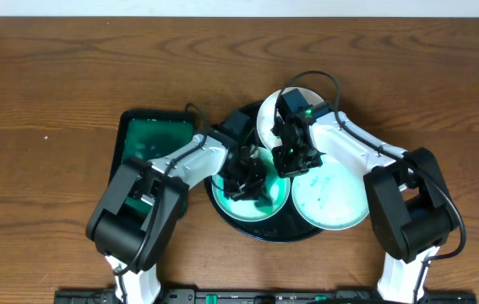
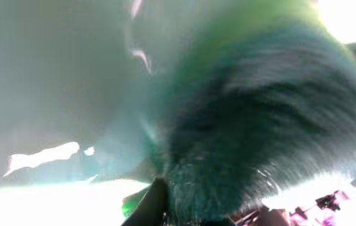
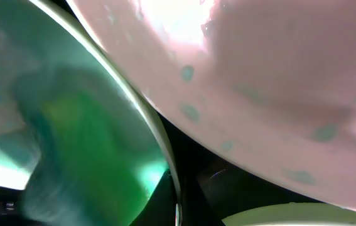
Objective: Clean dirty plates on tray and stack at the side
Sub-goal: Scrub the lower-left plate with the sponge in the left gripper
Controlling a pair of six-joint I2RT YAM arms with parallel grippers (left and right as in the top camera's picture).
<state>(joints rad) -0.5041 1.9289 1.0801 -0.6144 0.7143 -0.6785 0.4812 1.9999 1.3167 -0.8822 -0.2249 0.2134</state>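
1. The black tray [image 1: 264, 230] sits near the middle of the wooden bench [image 1: 53, 84], and both arms reach in over it from the near side.
2. Three small plates are on or at the tray. The left plate [image 1: 280, 192] lies inside it and is tinted teal-green all over.
3. The right plate [image 1: 332, 196] touches the left plate's edge. It is white with faint teal smears, and its outer side reaches over the tray's rim.
4. The far plate [image 1: 266, 118] looks plain white. It lies at the tray's far edge and is partly hidden under the right arm.
5. The left pincer [image 1: 246, 176] is down over the left plate. A fuzzy teal-green cloth [image 2: 272, 119] fills its wrist view against the pale plate surface. The fingers are lost in blur, but they are closed on the cloth.
6. The right pincer [image 1: 294, 154] hangs just beside the left one, above the spot where the three plates come close together. No view shows its fingers clearly, but it is shut.
7. The right wrist view shows the green-tinted plate at left, a strip of black tray below centre, and a spotted plate [image 3: 259, 81] close overhead. I cannot tell which white plate that is.
8. A green rectangular tray [image 1: 150, 135] lies on the bench left of the black tray.
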